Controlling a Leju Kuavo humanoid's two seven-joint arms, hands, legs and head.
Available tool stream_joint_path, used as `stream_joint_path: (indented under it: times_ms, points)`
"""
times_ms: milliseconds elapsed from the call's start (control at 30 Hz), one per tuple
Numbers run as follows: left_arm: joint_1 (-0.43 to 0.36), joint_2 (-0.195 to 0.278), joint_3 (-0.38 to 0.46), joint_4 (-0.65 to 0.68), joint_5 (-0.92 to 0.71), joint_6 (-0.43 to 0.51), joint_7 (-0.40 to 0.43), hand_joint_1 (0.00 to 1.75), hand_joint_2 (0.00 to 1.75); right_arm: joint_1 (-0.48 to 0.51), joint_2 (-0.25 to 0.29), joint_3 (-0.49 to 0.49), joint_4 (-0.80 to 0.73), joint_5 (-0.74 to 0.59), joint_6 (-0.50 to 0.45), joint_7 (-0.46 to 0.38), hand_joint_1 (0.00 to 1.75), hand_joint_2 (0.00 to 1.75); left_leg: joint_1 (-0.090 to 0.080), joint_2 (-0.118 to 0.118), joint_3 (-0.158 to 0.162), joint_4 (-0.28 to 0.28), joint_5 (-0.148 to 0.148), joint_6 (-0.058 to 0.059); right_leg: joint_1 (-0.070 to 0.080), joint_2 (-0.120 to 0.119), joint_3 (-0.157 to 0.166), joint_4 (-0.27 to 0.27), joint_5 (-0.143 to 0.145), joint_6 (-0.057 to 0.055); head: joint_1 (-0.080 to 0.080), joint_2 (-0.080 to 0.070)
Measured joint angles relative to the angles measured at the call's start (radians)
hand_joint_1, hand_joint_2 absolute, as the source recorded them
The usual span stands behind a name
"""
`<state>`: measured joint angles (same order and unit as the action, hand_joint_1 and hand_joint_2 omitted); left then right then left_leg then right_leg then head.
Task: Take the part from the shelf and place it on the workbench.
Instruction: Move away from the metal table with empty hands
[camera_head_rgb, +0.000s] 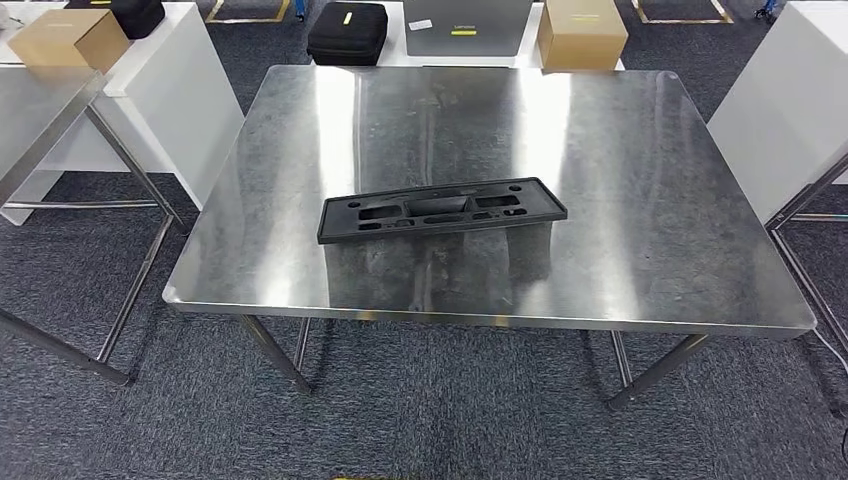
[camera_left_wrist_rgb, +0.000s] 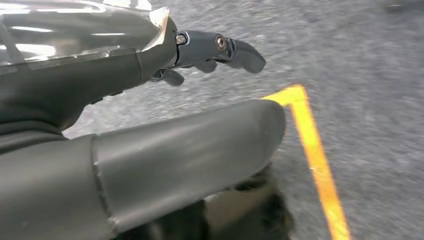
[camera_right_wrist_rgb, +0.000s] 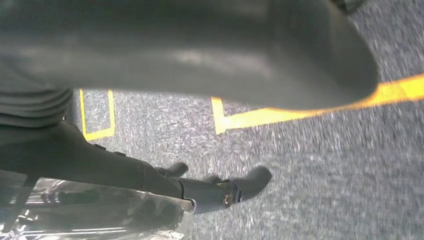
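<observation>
A: Down by the robot's sides, over grey carpet with yellow floor tape, hang both arms. How do the fingers stand?

B: The left hand holds nothing, fingers stretched out and apart from the thumb. The right hand is likewise empty, its fingers extended with a wide gap to the thumb.

A: And the part?

B: The black part lies flat on the steel workbench, near its middle, slightly toward the near edge, its long side running nine to three o'clock. No hand touches it.

A: So which step?

B: I judge the placing done and the hands released. Nothing more seems called for than keeping the arms off the table.

A: What's around?

B: The top is brushed metal streaked with glare. Another steel table stands at ten o'clock. Farther off, around twelve o'clock, a black case and a cardboard box; another box at eleven.
</observation>
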<state>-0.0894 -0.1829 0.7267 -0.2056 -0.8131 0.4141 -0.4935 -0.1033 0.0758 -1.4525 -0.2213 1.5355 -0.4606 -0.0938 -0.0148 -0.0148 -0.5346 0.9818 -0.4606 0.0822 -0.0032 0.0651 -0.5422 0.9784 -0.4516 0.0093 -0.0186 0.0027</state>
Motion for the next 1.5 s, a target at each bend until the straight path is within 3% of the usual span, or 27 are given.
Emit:
stream_joint_path:
  times_ms: [67, 133, 200, 233, 267, 333, 367, 433, 533, 567, 633, 700, 733, 767, 867, 933, 1033, 1067, 1100, 1167, 1233, 1267, 1300, 1333, 1367, 1433, 1500]
  points:
    - [0.0, 0.001, 0.0, 0.0, -0.005, -0.014, 0.028, 0.0, 0.0, -0.001, -0.001, 0.006, 0.001, 0.003, 0.002, 0.002, 0.0, 0.0, 0.008, 0.01, 0.007, -0.028, 0.02, 0.009, 0.004, -0.022, -0.022, 0.041, -0.027, 0.0, 0.003, 0.0]
    - [0.0, 0.0, -0.001, 0.001, -0.011, -0.028, 0.045, 0.0, 0.0, -0.004, -0.003, 0.009, 0.001, 0.003, 0.004, 0.003, 0.0, 0.0, 0.012, 0.021, 0.005, -0.039, 0.029, 0.01, -0.002, -0.043, -0.077, 0.161, -0.089, -0.003, 0.007, 0.0]
    - [0.002, -0.001, -0.004, 0.002, -0.016, -0.037, 0.055, 0.0, 0.0, -0.004, -0.005, 0.011, 0.001, 0.003, 0.004, 0.005, 0.0, 0.0, 0.014, 0.03, -0.004, -0.036, 0.033, 0.005, -0.015, -0.051, -0.119, 0.265, -0.13, 0.009, 0.008, 0.0]
    - [0.002, -0.002, -0.005, 0.002, -0.017, -0.041, 0.056, 0.0, 0.0, -0.002, -0.006, 0.013, 0.001, 0.004, 0.004, 0.007, 0.0, 0.0, 0.017, 0.033, -0.01, -0.032, 0.034, 0.0, -0.022, -0.054, -0.114, 0.266, -0.127, 0.022, 0.009, 0.0]
    - [0.002, -0.004, -0.007, 0.003, -0.017, -0.044, 0.057, 0.0, 0.0, -0.001, -0.008, 0.014, 0.001, 0.005, 0.004, 0.009, 0.0, 0.0, 0.021, 0.036, -0.016, -0.026, 0.034, -0.006, -0.029, -0.058, -0.088, 0.225, -0.11, 0.038, 0.009, 0.0]
    - [0.001, -0.005, -0.008, 0.004, -0.016, -0.049, 0.059, 0.0, 0.0, -0.001, -0.009, 0.018, 0.002, 0.007, 0.004, 0.013, 0.0, 0.0, 0.028, 0.039, -0.029, -0.006, 0.031, -0.023, -0.041, -0.068, -0.007, 0.088, -0.067, 0.066, 0.01, 0.0]
    - [0.001, -0.006, -0.008, 0.004, -0.016, -0.05, 0.059, 0.0, 0.0, -0.002, -0.008, 0.02, 0.002, 0.008, 0.005, 0.014, 0.0, 0.0, 0.029, 0.04, -0.034, 0.007, 0.027, -0.033, -0.042, -0.071, 0.017, 0.038, -0.052, 0.07, 0.013, 0.0]
    - [0.001, -0.006, -0.009, 0.004, -0.016, -0.052, 0.06, 0.0, 0.0, -0.004, -0.008, 0.024, 0.004, 0.009, 0.007, 0.016, 0.0, 0.0, 0.026, 0.041, -0.039, 0.02, 0.02, -0.05, -0.035, -0.073, 0.02, 0.018, -0.046, 0.055, 0.014, 0.0]
    - [0.001, -0.007, -0.01, 0.005, -0.018, -0.052, 0.06, 0.0, 0.0, -0.005, -0.01, 0.027, 0.005, 0.005, 0.007, 0.018, 0.0, 0.0, 0.033, 0.039, -0.043, 0.03, 0.01, -0.062, -0.036, -0.07, 0.013, 0.02, -0.035, 0.024, 0.005, 0.0]
    - [0.001, -0.007, -0.011, 0.005, -0.019, -0.052, 0.06, 0.0, 0.0, -0.005, -0.01, 0.027, 0.005, 0.003, 0.007, 0.018, 0.0, 0.0, 0.036, 0.035, -0.054, 0.053, -0.013, -0.066, -0.038, -0.069, 0.01, 0.02, -0.029, 0.015, 0.002, 0.0]
    - [0.001, -0.007, -0.012, 0.005, -0.023, -0.053, 0.06, 0.0, 0.0, -0.004, -0.009, 0.027, 0.005, 0.001, 0.007, 0.018, 0.0, 0.0, 0.039, 0.025, -0.096, 0.156, -0.096, -0.072, -0.036, -0.068, 0.0, 0.02, -0.016, 0.0, -0.002, 0.0]
    - [0.001, -0.008, -0.013, 0.005, -0.026, -0.055, 0.06, 0.0, 0.0, -0.002, -0.009, 0.027, 0.005, -0.001, 0.007, 0.018, 0.0, 0.0, 0.039, 0.022, -0.141, 0.282, -0.166, -0.073, -0.03, -0.067, -0.014, 0.022, -0.005, -0.004, -0.006, 0.0]
    - [0.001, -0.008, -0.014, 0.006, -0.026, -0.057, 0.061, 0.0, 0.0, -0.001, -0.009, 0.027, 0.005, -0.002, 0.007, 0.019, 0.0, 0.0, 0.038, 0.022, -0.145, 0.309, -0.174, -0.07, -0.026, -0.066, -0.021, 0.022, -0.001, -0.004, -0.006, 0.0]
    - [0.001, -0.008, -0.014, 0.006, -0.027, -0.058, 0.062, 0.0, 0.0, 0.0, -0.009, 0.027, 0.005, -0.004, 0.007, 0.019, 0.0, 0.0, 0.038, 0.022, -0.127, 0.292, -0.162, -0.065, -0.024, -0.065, -0.025, 0.022, 0.002, -0.003, -0.006, 0.0]
    - [-0.001, -0.007, -0.015, 0.006, -0.033, -0.061, 0.064, 0.0, 0.0, 0.0, -0.007, 0.027, 0.005, -0.007, 0.007, 0.021, 0.0, 0.0, 0.031, 0.013, -0.001, 0.096, -0.083, -0.041, -0.018, -0.059, -0.031, 0.022, 0.013, 0.006, -0.006, 0.0]
    - [-0.003, -0.007, -0.015, 0.006, -0.036, -0.062, 0.065, 0.0, 0.0, 0.0, -0.005, 0.027, 0.005, -0.008, 0.006, 0.021, 0.0, 0.0, 0.021, 0.008, 0.039, 0.028, -0.061, -0.031, -0.017, -0.058, -0.032, 0.021, 0.02, 0.016, -0.005, 0.0]
    - [-0.006, -0.009, -0.016, 0.006, -0.039, -0.066, 0.07, 0.0, 0.0, 0.001, -0.006, 0.027, 0.005, -0.009, 0.006, 0.021, 0.0, 0.0, 0.014, 0.015, 0.034, 0.011, -0.036, -0.021, -0.015, -0.057, -0.038, 0.016, 0.032, 0.038, -0.005, 0.0]
    - [-0.007, -0.009, -0.016, 0.006, -0.039, -0.067, 0.071, 0.0, 0.0, 0.001, -0.007, 0.027, 0.005, -0.008, 0.006, 0.021, 0.0, 0.0, 0.014, 0.018, 0.031, 0.0, -0.023, -0.015, -0.013, -0.058, -0.047, 0.029, 0.02, 0.04, -0.003, 0.0]
    - [-0.009, -0.01, -0.016, 0.006, -0.04, -0.067, 0.072, 0.0, 0.0, 0.002, -0.008, 0.027, 0.006, -0.008, 0.006, 0.022, 0.0, 0.0, 0.015, 0.021, 0.025, -0.01, -0.009, -0.008, -0.011, -0.058, -0.063, 0.061, -0.006, 0.036, 0.0, 0.0]
    - [-0.011, -0.012, -0.017, 0.006, -0.041, -0.067, 0.074, 0.0, 0.0, 0.001, -0.009, 0.027, 0.006, -0.007, 0.006, 0.024, 0.0, 0.0, 0.013, 0.025, 0.006, -0.016, 0.01, 0.001, -0.013, -0.06, -0.107, 0.18, -0.087, 0.023, 0.005, 0.0]
    - [-0.012, -0.013, -0.017, 0.006, -0.042, -0.068, 0.076, 0.0, 0.0, 0.002, -0.011, 0.028, 0.006, -0.006, 0.007, 0.027, 0.0, 0.0, 0.009, 0.029, -0.016, -0.014, 0.025, 0.003, -0.015, -0.06, -0.128, 0.279, -0.131, 0.029, 0.008, 0.0]
    - [-0.012, -0.014, -0.018, 0.006, -0.043, -0.068, 0.077, 0.0, 0.0, 0.002, -0.013, 0.028, 0.006, -0.005, 0.008, 0.028, 0.0, 0.0, 0.007, 0.03, -0.027, -0.013, 0.032, 0.002, -0.016, -0.06, -0.111, 0.279, -0.127, 0.039, 0.009, 0.0]
    - [-0.012, -0.014, -0.02, 0.006, -0.044, -0.069, 0.078, 0.0, 0.0, 0.002, -0.015, 0.028, 0.006, -0.004, 0.008, 0.029, 0.0, 0.0, 0.006, 0.031, -0.037, -0.009, 0.038, 0.0, -0.016, -0.06, -0.075, 0.241, -0.109, 0.049, 0.009, 0.0]
    - [-0.012, -0.015, -0.021, 0.006, -0.045, -0.07, 0.079, 0.0, 0.0, 0.002, -0.016, 0.029, 0.006, -0.002, 0.009, 0.029, 0.0, 0.0, 0.005, 0.032, -0.046, -0.005, 0.043, -0.003, -0.016, -0.062, -0.023, 0.171, -0.089, 0.057, 0.009, 0.0]
    - [-0.013, -0.015, -0.023, 0.006, -0.046, -0.07, 0.08, 0.0, 0.0, 0.001, -0.017, 0.03, 0.006, -0.001, 0.01, 0.03, 0.0, 0.0, 0.004, 0.032, -0.055, 0.001, 0.047, -0.006, -0.014, -0.063, 0.032, 0.092, -0.078, 0.056, 0.009, 0.0]
    - [-0.014, -0.015, -0.025, 0.006, -0.047, -0.071, 0.081, 0.0, 0.0, 0.0, -0.019, 0.031, 0.006, 0.001, 0.011, 0.031, 0.0, 0.0, 0.001, 0.033, -0.064, 0.01, 0.055, -0.015, -0.007, -0.064, 0.09, -0.005, -0.069, 0.044, 0.008, 0.0]
    - [-0.015, -0.016, -0.027, 0.006, -0.048, -0.073, 0.081, 0.0, 0.0, 0.0, -0.022, 0.033, 0.007, 0.003, 0.012, 0.032, 0.0, 0.0, -0.001, 0.032, -0.066, 0.013, 0.063, -0.025, -0.002, -0.062, 0.084, -0.015, -0.066, 0.026, 0.006, 0.0]
